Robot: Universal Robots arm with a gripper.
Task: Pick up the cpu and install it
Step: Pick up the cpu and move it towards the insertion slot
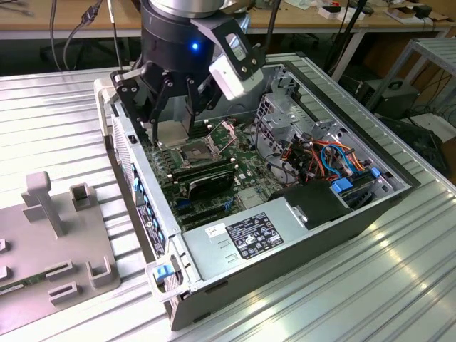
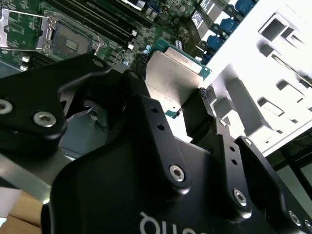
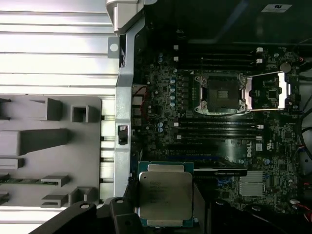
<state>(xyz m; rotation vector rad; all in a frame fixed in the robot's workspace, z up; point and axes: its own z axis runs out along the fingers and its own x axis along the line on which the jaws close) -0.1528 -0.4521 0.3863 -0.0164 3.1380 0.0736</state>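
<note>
My gripper (image 1: 171, 130) is shut on the cpu (image 1: 169, 132), a thin square chip with a silvery-tan face, held by its edges above the motherboard inside the open computer case. In both wrist views the cpu (image 3: 165, 195) (image 2: 173, 80) sits flat between the black fingers (image 2: 202, 105). The square metal-framed socket (image 1: 196, 151) (image 3: 218, 92) (image 2: 68, 44) lies a short way off on the board, and its lid (image 3: 265, 92) is swung open beside it. The cpu hangs over the board's edge by the case wall, apart from the socket.
Long black memory sticks (image 1: 203, 178) lie next to the socket. A grey power supply (image 1: 249, 235) and bundled cables (image 1: 320, 157) fill the case on the exterior view's right. The case wall (image 1: 135, 178) rises close to the gripper. A grey fixture tray (image 1: 57, 242) sits outside on the ribbed table.
</note>
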